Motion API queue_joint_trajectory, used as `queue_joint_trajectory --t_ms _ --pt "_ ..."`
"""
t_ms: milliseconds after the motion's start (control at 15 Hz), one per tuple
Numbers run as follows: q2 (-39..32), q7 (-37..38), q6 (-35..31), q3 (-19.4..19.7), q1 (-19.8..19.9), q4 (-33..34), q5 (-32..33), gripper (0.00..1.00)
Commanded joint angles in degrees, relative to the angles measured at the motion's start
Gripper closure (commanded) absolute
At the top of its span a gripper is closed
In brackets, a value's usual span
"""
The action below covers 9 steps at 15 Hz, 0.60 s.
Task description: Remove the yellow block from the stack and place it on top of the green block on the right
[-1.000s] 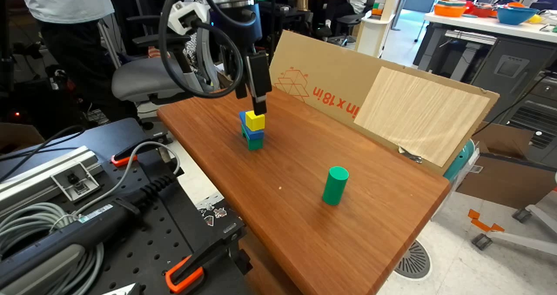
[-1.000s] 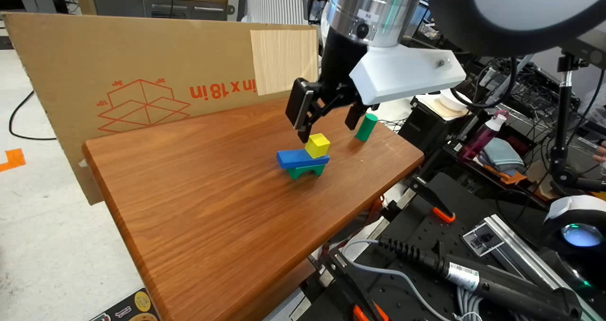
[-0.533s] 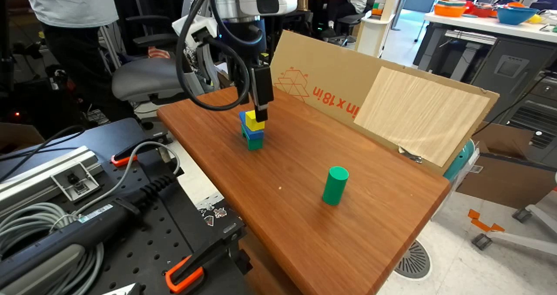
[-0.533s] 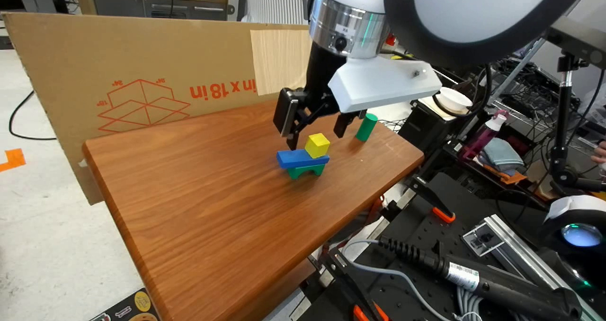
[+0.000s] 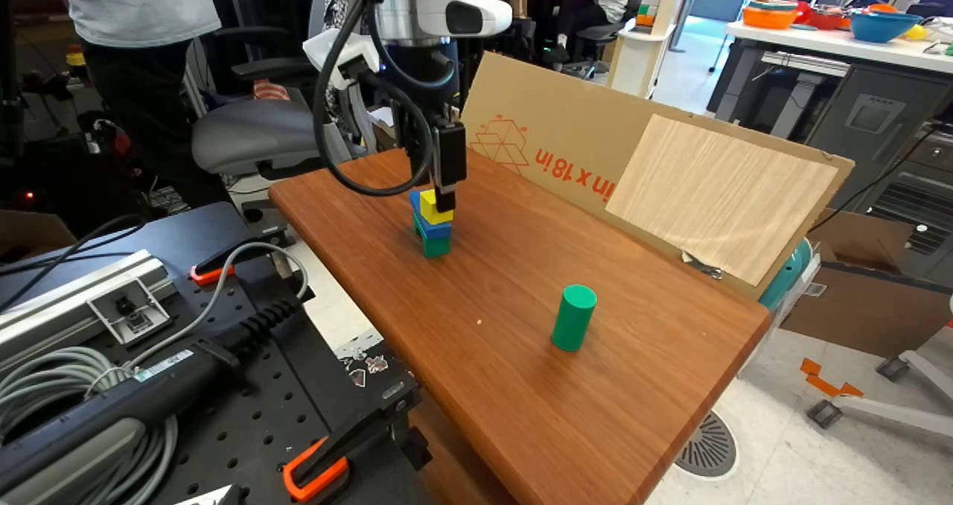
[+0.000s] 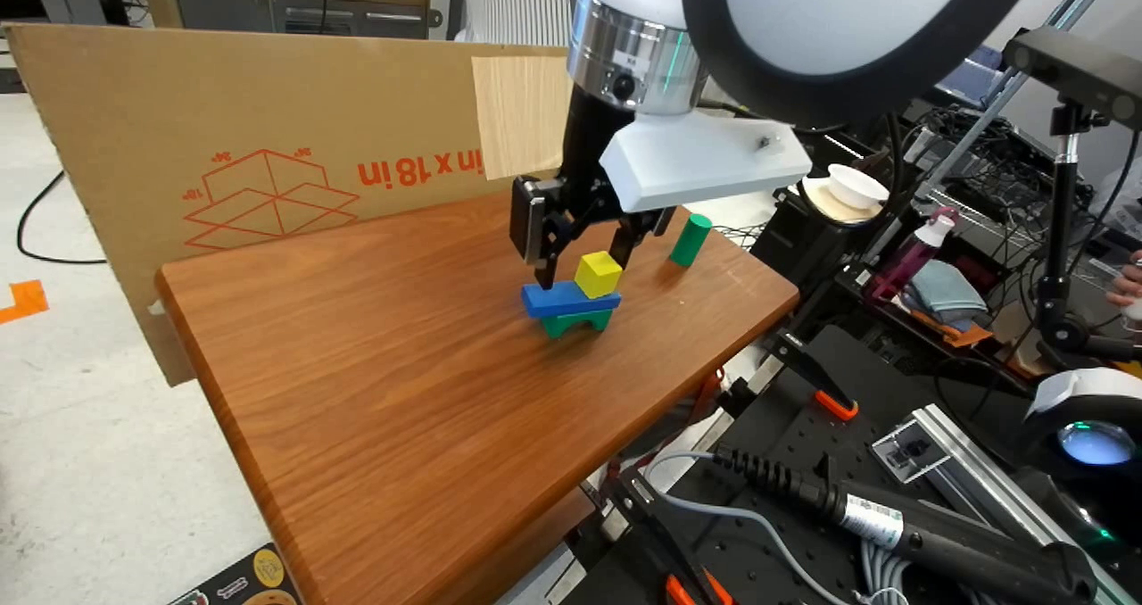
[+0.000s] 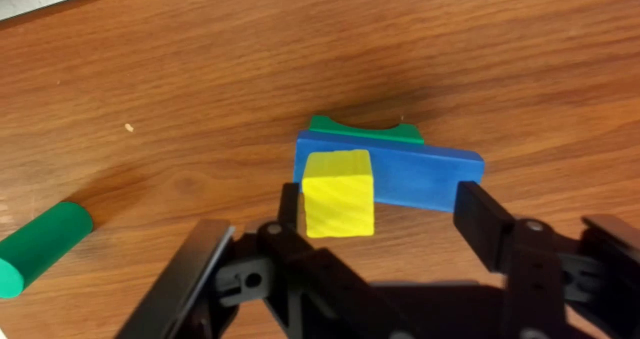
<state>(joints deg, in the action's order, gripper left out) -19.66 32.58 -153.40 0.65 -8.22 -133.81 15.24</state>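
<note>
Wrist view, end effector point(image 7: 378, 199) spread apart, green cylinder point(image 7: 47, 244) clipped far left, yellow cube point(image 7: 339, 199) atop blue slab point(image 7: 417, 176), arch point(image 7: 367, 133) mostly hidden beneath, wood-grained desk point(image 7: 200, 79)

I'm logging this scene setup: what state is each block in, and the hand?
Hand: open, holding nothing
Green arch block: standing with its opening downward, bearing the blue block
Blue block: lying flat across the green arch block
Yellow block: resting on the blue block near one end, ungripped
Green block: standing upright, apart from the others
</note>
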Motion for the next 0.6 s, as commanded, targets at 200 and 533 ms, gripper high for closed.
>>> queue_joint_trajectory --t_ms 200,533 --pt "-1.41 -1.30 1.99 2.26 -1.82 1.96 -1.52 0.73" --pt "1.25 -1.84 4.11 1.37 -1.55 1.33 -3.48 0.92"
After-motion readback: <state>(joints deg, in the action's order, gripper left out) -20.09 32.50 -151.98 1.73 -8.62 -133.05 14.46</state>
